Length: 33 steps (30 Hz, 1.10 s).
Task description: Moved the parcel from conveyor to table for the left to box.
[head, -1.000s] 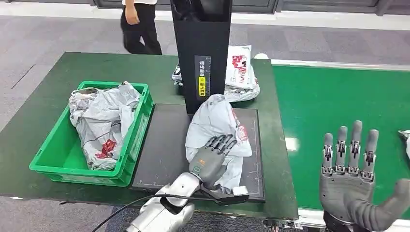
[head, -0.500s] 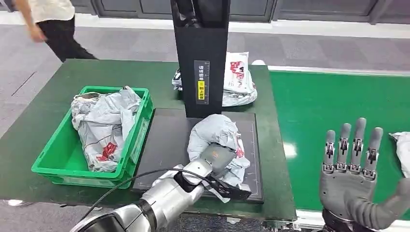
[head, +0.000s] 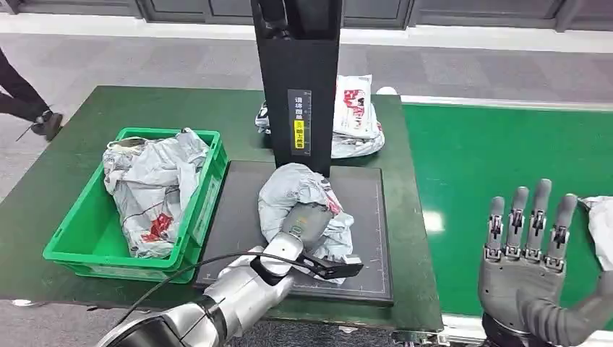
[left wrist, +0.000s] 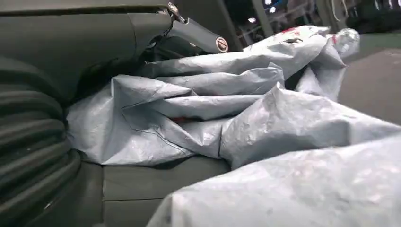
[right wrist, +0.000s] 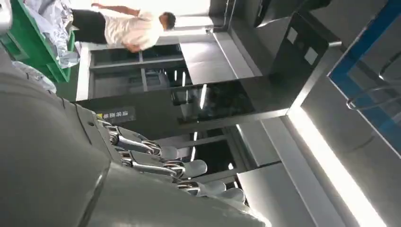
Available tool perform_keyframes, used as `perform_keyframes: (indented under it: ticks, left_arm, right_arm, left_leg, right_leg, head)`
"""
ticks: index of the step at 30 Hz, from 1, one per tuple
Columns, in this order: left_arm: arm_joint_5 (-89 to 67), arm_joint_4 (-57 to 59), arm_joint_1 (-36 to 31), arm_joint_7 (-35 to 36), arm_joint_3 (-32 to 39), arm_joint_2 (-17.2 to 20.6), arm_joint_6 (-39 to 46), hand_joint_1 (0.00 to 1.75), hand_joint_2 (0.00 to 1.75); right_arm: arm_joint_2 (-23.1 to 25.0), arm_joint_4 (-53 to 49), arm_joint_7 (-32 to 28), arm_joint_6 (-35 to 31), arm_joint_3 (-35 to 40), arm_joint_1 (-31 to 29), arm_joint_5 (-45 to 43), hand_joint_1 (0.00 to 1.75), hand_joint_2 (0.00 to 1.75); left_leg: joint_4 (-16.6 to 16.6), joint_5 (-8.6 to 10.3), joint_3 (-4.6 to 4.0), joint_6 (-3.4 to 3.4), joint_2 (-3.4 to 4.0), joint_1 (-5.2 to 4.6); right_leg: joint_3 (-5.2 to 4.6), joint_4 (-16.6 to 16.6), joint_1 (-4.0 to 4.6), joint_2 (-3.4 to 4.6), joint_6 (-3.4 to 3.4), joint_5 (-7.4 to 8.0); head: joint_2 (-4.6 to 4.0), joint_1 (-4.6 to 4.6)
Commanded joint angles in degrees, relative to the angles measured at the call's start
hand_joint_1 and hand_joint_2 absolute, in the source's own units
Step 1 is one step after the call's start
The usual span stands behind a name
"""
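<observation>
Across the right of the head view runs our green conveyor (head: 506, 159), and beside it, filling the left and centre, the dark green table (head: 72, 166). On that table, centre frame, lies a black mat (head: 238, 217) under a tall black post (head: 298, 79); at left sits the green crate (head: 206, 191), already stuffed with grey bagged parcels. The parcel (head: 300, 191) we care about, a crumpled grey poly bag, rests on the mat just below the post, so we judge the move off the belt done. Our left hand (head: 309, 225) is pressed into the bag's near side, its fingers buried in the folds; it looks to us like a grasp, with the wrist view showing creased film (left wrist: 213, 109) right against the hand, yet the parcel is not lifted. What is left, as we read it, is carrying it left into the crate. Our right hand (head: 531, 271) hovers at lower right over the belt, fingers spread and holding nothing, near another bag (head: 600, 224) at the frame's right edge. More bags (head: 354, 116) lie behind the post.
</observation>
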Motion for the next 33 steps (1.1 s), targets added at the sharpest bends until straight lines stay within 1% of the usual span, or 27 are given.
perform_keyframes:
  ticks: [1,2,4,5,6,7,10,12,14,15,19,22,24,29,30,33]
  left_arm:
    - [4.38,-38.57,14.51,-3.01,18.48,5.87,10.50,1.75,1.75]
    - [5.80,-46.43,16.79,-4.01,20.47,6.20,11.47,1.75,1.75]
    - [7.88,-55.30,19.62,-6.00,22.73,6.81,12.97,1.75,1.75]
    - [8.60,-59.85,21.22,-6.53,24.73,6.84,14.90,1.75,1.75]
    - [9.20,-61.54,21.86,-7.23,25.37,7.14,15.20,1.75,1.75]
    - [9.65,-64.60,22.96,-8.21,27.46,7.26,17.60,1.75,1.75]
    - [10.62,-68.46,23.86,-9.79,31.24,7.88,20.32,1.75,1.75]
    - [11.00,-70.37,24.36,-10.59,33.64,8.44,22.15,1.75,1.75]
    - [11.08,-71.98,24.34,-11.28,35.70,8.74,23.61,1.75,1.75]
    - [11.18,-72.40,24.40,-11.50,35.81,8.91,23.56,1.75,1.75]
    - [11.16,-72.68,24.31,-11.52,35.86,8.81,23.72,1.75,1.75]
    - [10.20,-75.09,24.21,-12.14,37.06,9.56,26.23,1.75,1.75]
    - [9.13,-76.02,23.50,-12.34,37.57,9.90,25.63,1.75,1.75]
    - [7.55,-76.04,22.65,-12.22,37.82,10.13,25.93,1.75,1.75]
    - [6.70,-75.96,21.67,-11.88,38.24,10.64,25.62,1.75,1.75]
    - [3.44,-73.40,15.56,-10.29,39.78,12.81,22.04,1.75,1.75]
  right_arm:
    - [2.06,-0.78,2.60,-4.93,-6.91,2.84,0.80,0.00,1.75]
    - [2.61,-1.02,2.94,-5.18,-7.87,3.29,1.02,0.00,1.75]
    - [3.39,-1.00,3.71,-5.64,-9.02,3.63,1.76,0.00,1.75]
    - [3.65,-0.81,3.79,-5.64,-9.48,3.79,2.04,0.00,1.75]
    - [3.65,-0.86,3.72,-5.89,-9.38,3.84,1.82,0.00,1.75]
    - [3.65,-0.88,3.93,-6.73,-9.41,3.90,1.82,0.00,1.75]
    - [3.65,-0.29,4.43,-8.14,-10.08,4.03,2.59,0.00,1.75]
    - [3.65,0.23,4.45,-9.42,-10.07,4.17,3.75,0.00,1.75]
    - [3.65,0.77,4.43,-9.20,-9.92,4.10,3.83,0.00,1.75]
    - [3.65,0.89,4.43,-9.26,-9.87,4.05,3.86,0.00,1.75]
    - [3.65,0.91,4.53,-9.43,-9.75,3.94,3.94,0.00,1.75]
    - [3.65,1.34,4.87,-9.90,-9.38,3.77,3.83,0.00,1.75]
    - [3.65,1.74,4.98,-10.08,-9.16,3.68,3.62,0.00,1.75]
    - [3.65,2.21,5.15,-9.93,-9.13,3.54,3.51,0.00,1.75]
    - [3.65,2.49,5.26,-9.84,-9.16,3.39,3.50,0.00,1.75]
    - [3.65,3.26,5.36,-9.36,-9.20,3.10,3.53,0.00,1.75]
  left_leg:
    - [-0.02,0.15,-0.44,0.00,0.00,0.03]
    - [-0.06,0.21,-0.60,0.00,-0.02,0.02]
    - [0.06,0.14,-0.27,-0.04,-0.03,0.03]
    - [0.02,0.20,-0.24,-0.01,-0.01,0.05]
    - [0.02,0.33,-0.39,-0.08,0.01,0.02]
    - [0.00,0.37,-0.49,-0.04,0.06,0.08]
    - [0.01,0.32,-0.56,-0.06,0.13,0.05]
    - [0.00,0.34,-0.67,-0.07,0.09,0.05]
    - [-0.03,0.34,-0.71,-0.08,0.05,0.04]
    - [-0.08,0.36,-0.70,-0.08,0.10,0.05]
    - [-0.02,0.36,-0.79,-0.07,-0.10,0.03]
    - [0.00,0.37,-0.83,-0.05,-0.12,0.02]
    - [-0.07,0.40,-0.82,-0.05,-0.12,0.06]
    - [-0.01,0.39,-0.84,-0.06,-0.22,0.04]
    - [-0.06,0.42,-0.84,-0.06,-0.24,0.07]
    - [0.03,0.41,-0.91,-0.07,-0.32,0.09]
  right_leg:
    - [-0.46,-0.04,0.04,0.14,-0.03,0.18]
    - [-0.64,-0.09,0.04,0.16,-0.04,0.25]
    - [-0.72,0.05,0.05,0.07,-0.03,0.11]
    - [-0.85,0.02,0.07,0.15,-0.03,0.16]
    - [-1.01,0.07,0.04,0.16,-0.02,0.24]
    - [-1.10,0.02,0.10,0.26,-0.05,0.26]
    - [-1.19,0.08,0.06,0.33,-0.06,0.23]
    - [-1.31,0.09,0.06,0.29,-0.07,0.24]
    - [-1.33,0.07,0.06,0.25,-0.07,0.23]
    - [-1.35,0.00,0.07,0.33,-0.08,0.28]
    - [-1.38,0.06,0.06,0.07,-0.05,0.21]
    - [-1.40,0.08,0.04,0.04,-0.04,0.21]
    - [-1.37,-0.03,0.07,0.12,-0.05,0.27]
    - [-1.37,0.05,0.04,-0.05,-0.05,0.22]
    - [-1.35,-0.02,0.08,-0.01,-0.06,0.26]
    - [-1.40,0.05,0.10,-0.10,-0.06,0.24]
  head:
    - [0.00,0.00]
    - [0.00,0.00]
    - [0.00,0.00]
    - [0.00,-0.02]
    - [0.00,0.00]
    - [0.00,0.00]
    - [0.00,0.00]
    - [0.00,0.00]
    - [0.00,0.00]
    - [0.00,0.00]
    - [0.00,-0.02]
    - [0.00,-0.02]
    - [0.00,-0.02]
    - [0.00,-0.02]
    - [0.00,-0.02]
    - [0.00,-0.02]
